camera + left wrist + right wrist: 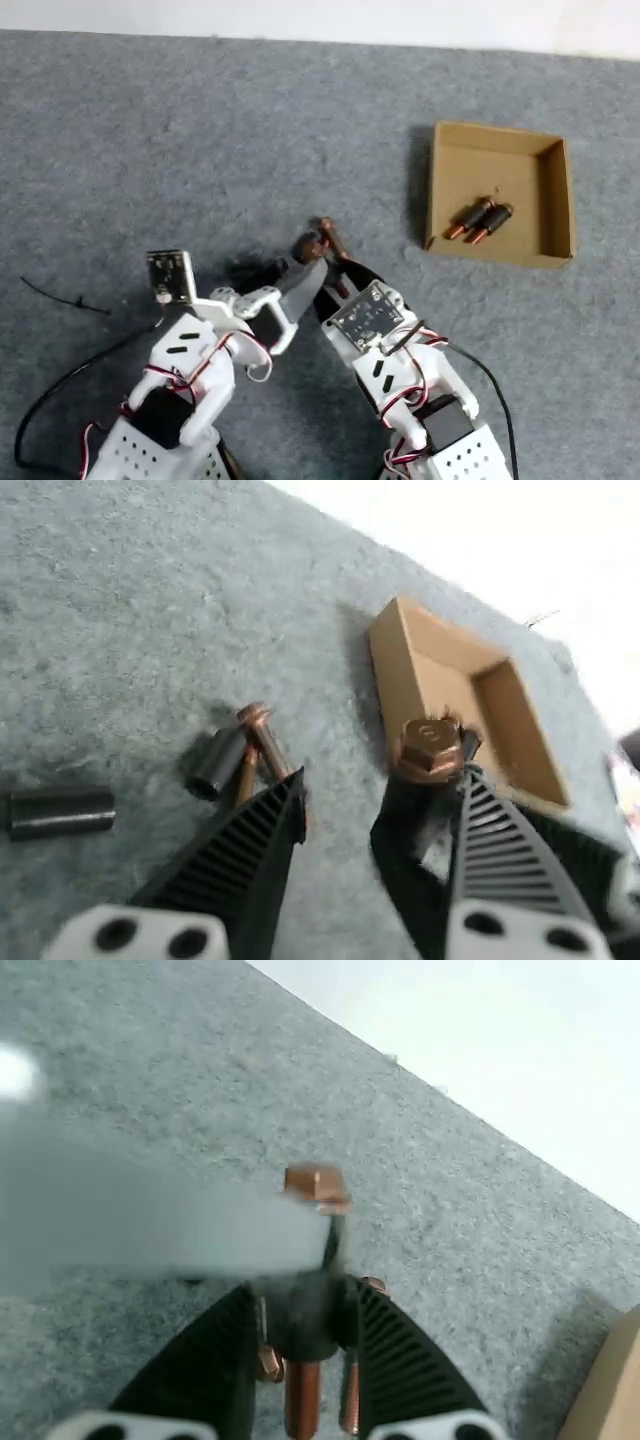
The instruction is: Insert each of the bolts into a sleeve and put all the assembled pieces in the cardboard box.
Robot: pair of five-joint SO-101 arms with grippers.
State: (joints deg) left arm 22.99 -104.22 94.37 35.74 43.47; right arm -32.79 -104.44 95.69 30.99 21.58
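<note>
My right gripper [305, 1335] is shut on a black sleeve [310, 1315] with a copper bolt [317, 1188] through it, hex head up and tip poking out below. In the high view this piece [322, 238] sits mid-table, between the two arms. My left gripper [380, 810] stands open right beside it, the bolt head [430, 748] close to one finger [485, 830]. On the carpet lie a loose sleeve [215, 765] with two bolts [262, 742], and another sleeve [60, 810]. The cardboard box [555, 200] holds two assembled pieces [478, 220].
Grey carpet covers the table [200, 130]. A thin black wire [65, 298] lies at the left. The box [400, 670] stands to the right of both grippers, with open carpet in between.
</note>
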